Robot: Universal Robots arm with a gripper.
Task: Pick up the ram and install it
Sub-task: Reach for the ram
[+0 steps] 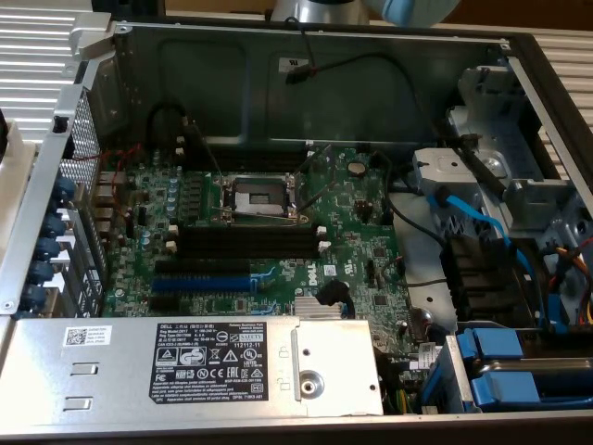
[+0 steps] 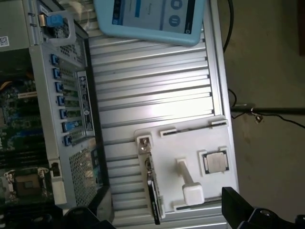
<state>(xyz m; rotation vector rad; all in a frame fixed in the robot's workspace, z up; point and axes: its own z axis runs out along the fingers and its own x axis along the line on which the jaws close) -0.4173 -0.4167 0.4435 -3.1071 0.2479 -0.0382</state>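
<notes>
The hand (image 2: 167, 202) is spread wide and grips nothing. Its two dark fingers (image 2: 236, 205) stand well apart above the white holder (image 2: 190, 143), which rests on the ribbed metal surface (image 2: 152, 81) just beside the back wall of the computer case (image 2: 76, 95).

The ram (image 2: 153, 191) sits in that holder, outside the case, apparently standing on its thin edge. It lies below the hand and between the fingers, nearer one finger than the other. Its long axis runs crosswise to the line from finger to finger, so the fingers face its two flat sides. The hand does not touch it.

A processor (image 2: 216, 161) lies in the same holder, apart from the ram on the side away from the case.

Inside the case, the black memory slots (image 1: 250, 243) hold no stick, so nothing is installed yet.
</notes>
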